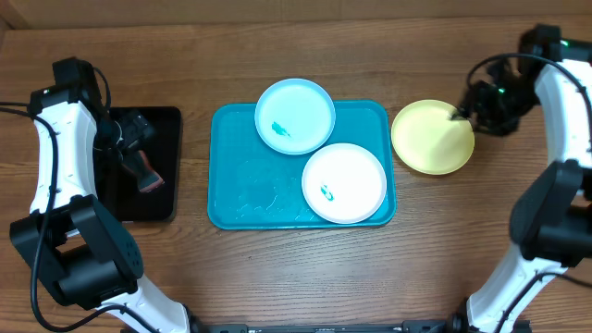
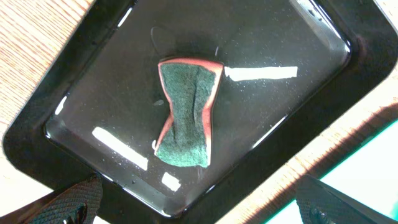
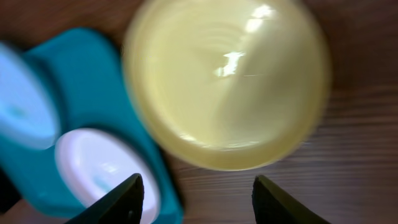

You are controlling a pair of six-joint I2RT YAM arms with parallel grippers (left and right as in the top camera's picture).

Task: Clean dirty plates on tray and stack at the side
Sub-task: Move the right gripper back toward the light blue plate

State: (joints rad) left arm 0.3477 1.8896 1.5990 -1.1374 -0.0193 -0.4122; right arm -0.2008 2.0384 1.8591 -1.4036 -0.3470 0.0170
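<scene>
The turquoise tray [image 1: 240, 176] holds a light blue plate [image 1: 295, 115] at its back edge and a white plate [image 1: 344, 182] at its front right, each with a teal smudge. A yellow-green plate [image 1: 432, 137] lies on the table just right of the tray. At that plate's far right rim my right gripper [image 1: 460, 113] is open; the right wrist view shows the gripper [image 3: 196, 202] with bare wood between its fingers and the yellow plate [image 3: 227, 81] beyond them. My left gripper [image 2: 199, 208] stands wide open above a green and red sponge [image 2: 186, 112].
The sponge [image 1: 148, 173] lies in a wet black tray [image 1: 162, 208] at the left of the table, about a hand's width from the turquoise tray. Bare wooden table surrounds both trays.
</scene>
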